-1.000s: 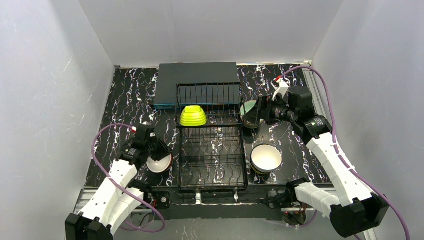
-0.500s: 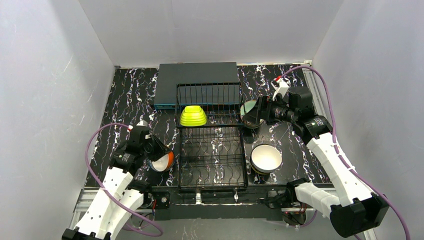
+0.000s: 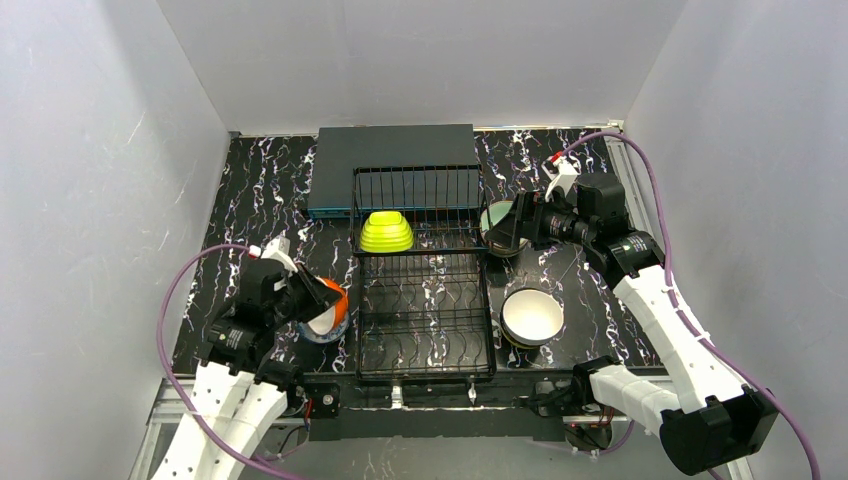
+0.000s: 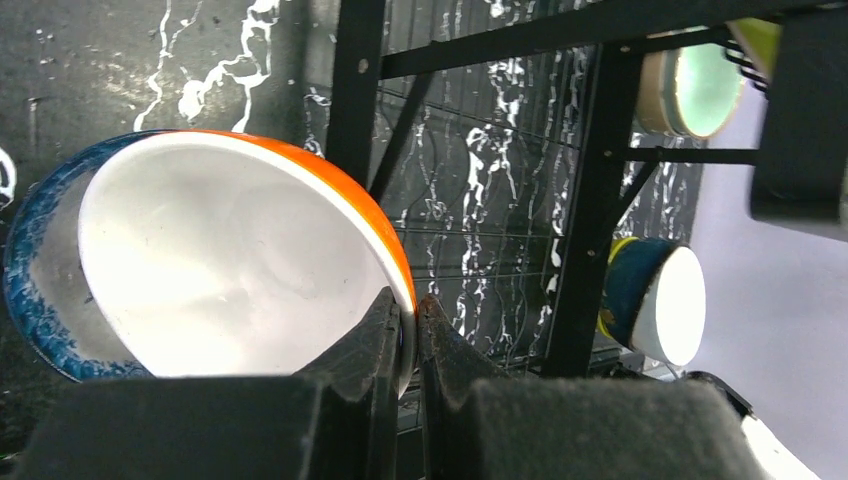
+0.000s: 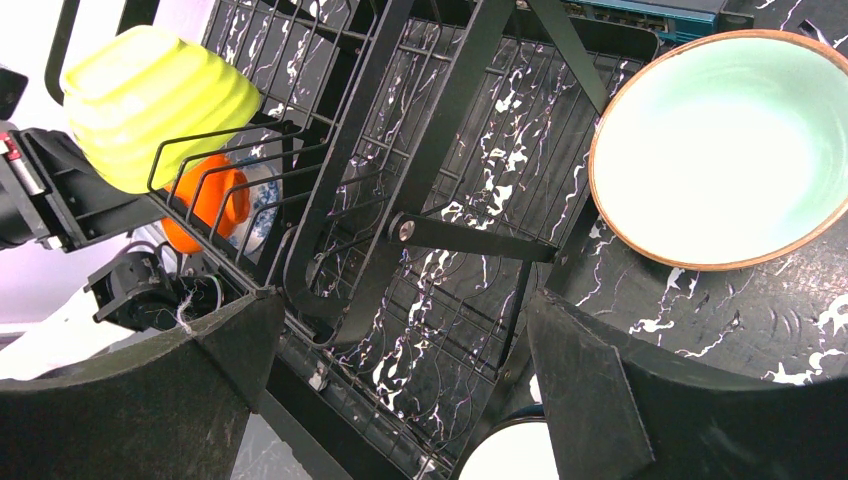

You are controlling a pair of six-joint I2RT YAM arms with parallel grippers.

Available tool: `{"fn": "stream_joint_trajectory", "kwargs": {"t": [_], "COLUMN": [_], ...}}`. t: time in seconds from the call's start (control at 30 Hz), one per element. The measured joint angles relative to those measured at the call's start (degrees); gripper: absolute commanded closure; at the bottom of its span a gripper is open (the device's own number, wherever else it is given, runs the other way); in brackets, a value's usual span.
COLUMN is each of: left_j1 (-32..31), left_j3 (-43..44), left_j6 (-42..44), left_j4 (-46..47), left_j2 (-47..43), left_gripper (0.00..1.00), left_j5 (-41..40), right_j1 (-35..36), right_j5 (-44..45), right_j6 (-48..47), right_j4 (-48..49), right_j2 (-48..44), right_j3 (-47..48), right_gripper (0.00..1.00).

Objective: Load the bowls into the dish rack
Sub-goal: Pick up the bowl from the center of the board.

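Left of the dish rack (image 3: 415, 190), the left gripper (image 4: 408, 310) pinches the orange bowl (image 4: 230, 270) by its rim; right of it, the right gripper (image 5: 400, 330) gapes wide beside a mint bowl (image 5: 720, 150).

We read the orange bowl (image 4: 250, 260) as glazed ceramic: glossy orange outside, smooth white inside with soft reflections. Under it the blue patterned bowl (image 4: 25, 290) looks speckled and glossy too. On the dish rack (image 3: 425, 300) we see black coated wire and flat bars, smooth, low sheen. We take the lime bowl (image 5: 150, 100) for ribbed plastic, satin. We see the mint bowl (image 5: 725, 150) smooth and near-matt inside, with a brown rim. We note the table (image 3: 250, 190) has a black marble-look top with white veins, slight gloss. Fingers of the left gripper (image 4: 408, 320) and the right gripper (image 5: 405, 300) look matt black and grainy to us. We see smooth white plastic on the arm shells (image 3: 660, 300), a shiny purple sheath on the cable (image 3: 166, 305), flat matt on the grey box (image 3: 395, 150).
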Motion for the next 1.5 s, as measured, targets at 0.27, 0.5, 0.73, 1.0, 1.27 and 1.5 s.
{"fn": "stream_joint_trajectory", "kwargs": {"t": [0.27,0.5,0.73,1.0,1.27,1.5], "left_j1": [0.0,0.0,0.0,0.0,0.0,0.0], "left_j3": [0.22,0.22,0.26,4.72,13.16,23.47], "left_j6": [0.02,-0.96,-1.01,-0.46,-0.07,1.9], "left_j4": [1.38,6.58,8.2,6.43,3.28,3.17], "left_j2": [-3.23,-3.41,-4.31,-7.02,-7.17,-3.26], "left_gripper": [1.0,1.0,1.0,1.0,1.0,1.0], "left_j5": [4.79,12.39,15.5,11.19,4.59,0.33], "right_j1": [0.0,0.0,0.0,0.0,0.0,0.0], "right_j5": [0.0,-0.13,-0.72,-2.78,-5.22,-8.85], "right_j6": [0.02,0.02,0.02,0.13,1.46,3.93], "right_j4": [0.0,0.07,0.31,3.45,7.65,12.85], "right_j2": [0.0,0.0,-0.52,-3.08,-4.2,-3.82], "right_j3": [0.0,0.0,0.0,0.0,0.68,1.42], "right_gripper": [0.01,0.01,0.01,0.01,0.01,0.01]}}
